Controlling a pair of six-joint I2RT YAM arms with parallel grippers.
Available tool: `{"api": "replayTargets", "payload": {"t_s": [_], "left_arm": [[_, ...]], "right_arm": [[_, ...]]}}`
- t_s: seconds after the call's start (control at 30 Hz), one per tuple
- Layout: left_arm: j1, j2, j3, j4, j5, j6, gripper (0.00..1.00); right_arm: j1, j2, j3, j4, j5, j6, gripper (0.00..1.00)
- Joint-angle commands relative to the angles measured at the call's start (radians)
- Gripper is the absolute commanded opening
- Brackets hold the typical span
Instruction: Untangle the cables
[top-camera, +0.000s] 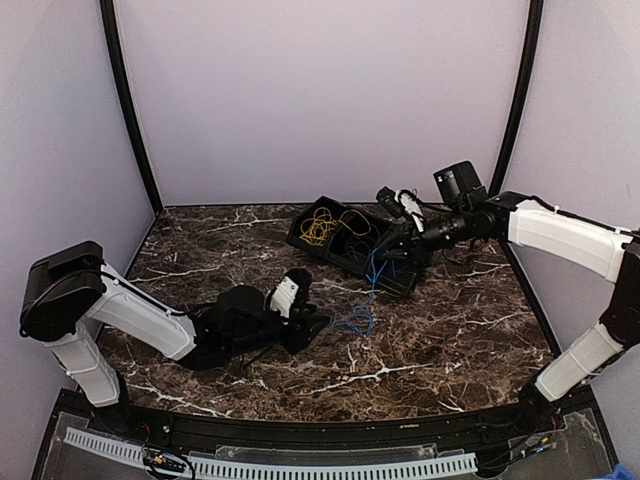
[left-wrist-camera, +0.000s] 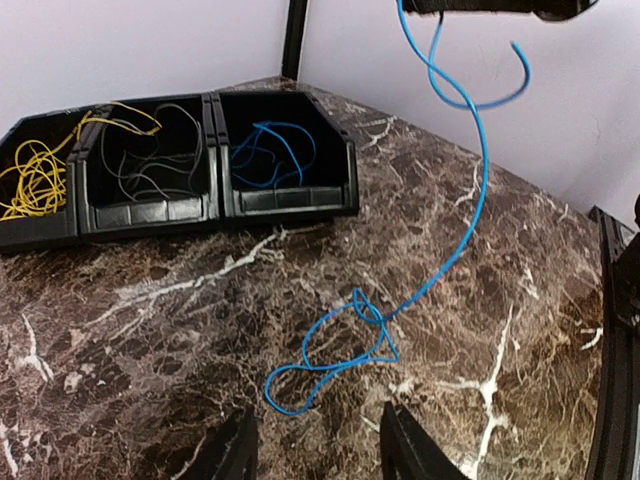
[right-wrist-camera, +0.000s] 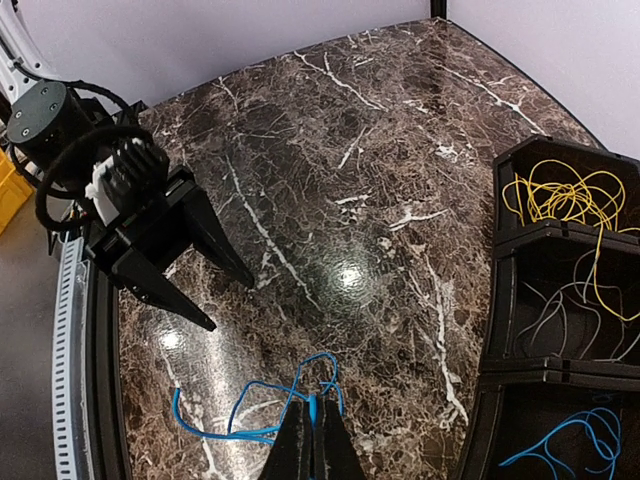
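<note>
A blue cable (left-wrist-camera: 345, 355) lies in loose loops on the marble table and rises in a long strand to my right gripper (right-wrist-camera: 314, 440), which is shut on it above the table. In the top view the blue cable (top-camera: 360, 315) hangs from my right gripper (top-camera: 383, 256) near the bins. My left gripper (left-wrist-camera: 318, 450) sits low just short of the loops, open, with nothing between its fingers (left-wrist-camera: 236, 450). From above, my left gripper (top-camera: 318, 322) is left of the loops. The yellow cable (left-wrist-camera: 35, 180) lies coiled in the end bin compartment; the yellow cable (top-camera: 322, 228) shows there from above too.
A black three-compartment bin (left-wrist-camera: 215, 205) stands at the back; its middle part holds thin grey wires (left-wrist-camera: 150, 165), and its other end holds more blue wire (left-wrist-camera: 270, 155). The right wrist view shows my left gripper (right-wrist-camera: 230, 303) and the bin (right-wrist-camera: 520, 235). Purple walls enclose the table.
</note>
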Motion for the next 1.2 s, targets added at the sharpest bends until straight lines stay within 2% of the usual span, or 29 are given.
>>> {"api": "replayTargets", "payload": {"t_s": [0.0,0.13,0.37,0.53,0.7,0.87,1.17], "left_arm": [[0.011,0.024,0.054,-0.218,0.170,0.086,0.45],[0.011,0.119,0.135,-0.253,0.244,0.127,0.45],[0.024,0.227,0.269,-0.307,0.219,0.149,0.40],[0.040,0.209,0.256,-0.343,0.167,0.165,0.35],[0.087,0.185,0.209,-0.308,0.164,0.160,0.37],[0.102,0.228,0.253,-0.296,0.186,0.185,0.42],[0.119,0.313,0.330,-0.289,0.262,0.217,0.35]], "right_arm": [[-0.017,-0.002,-0.021,0.068,0.009,0.008,0.00],[-0.021,-0.011,-0.030,0.074,0.003,0.012,0.00],[-0.024,-0.023,-0.042,0.073,0.001,0.013,0.00],[-0.024,-0.026,-0.039,0.069,-0.006,0.015,0.00],[-0.025,-0.018,-0.026,0.063,-0.017,0.019,0.00],[-0.024,-0.007,-0.018,0.061,-0.019,0.019,0.00],[-0.024,-0.005,-0.011,0.055,-0.020,0.020,0.00]]}}
